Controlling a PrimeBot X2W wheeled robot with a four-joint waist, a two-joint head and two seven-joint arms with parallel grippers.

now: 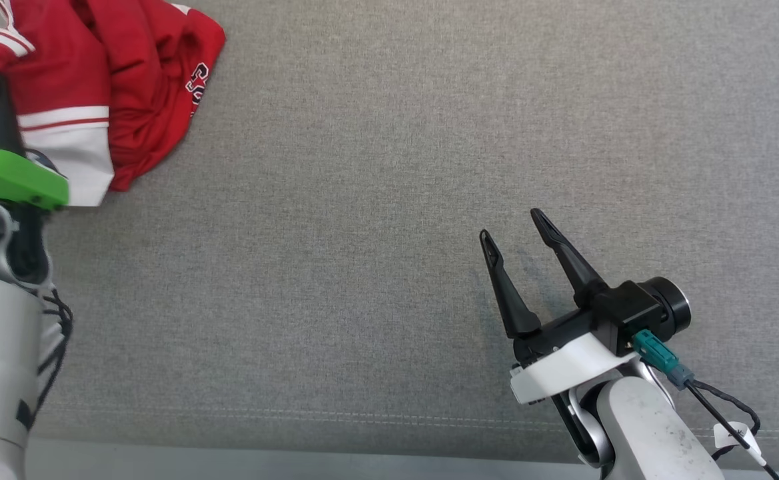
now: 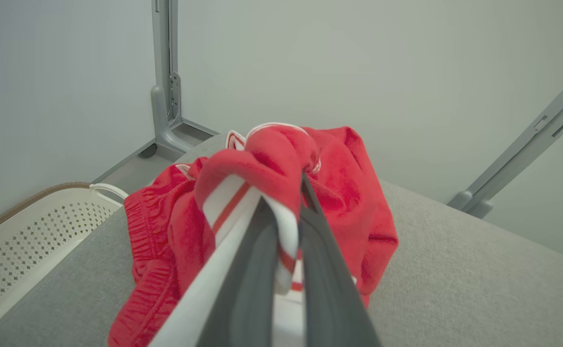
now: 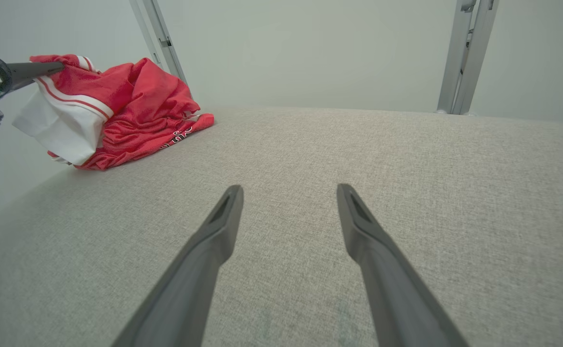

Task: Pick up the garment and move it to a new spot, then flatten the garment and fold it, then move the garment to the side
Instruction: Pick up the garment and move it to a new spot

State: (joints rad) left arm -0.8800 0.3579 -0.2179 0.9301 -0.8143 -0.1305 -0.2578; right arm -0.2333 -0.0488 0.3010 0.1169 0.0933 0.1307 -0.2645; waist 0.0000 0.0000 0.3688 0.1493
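Red mesh with white bands and a thin red stripe, the one garment lies crumpled at the far left of the grey fabric surface, lettering showing on one fold. The left jaws are pinched on its white-banded hem, holding that edge raised. The right jaws stand wide over bare fabric, well apart from it. One white perforated basket sits beside the surface; its contents cannot be told.

Head view looks down on grey surface; wrist views skim low; all share garment.
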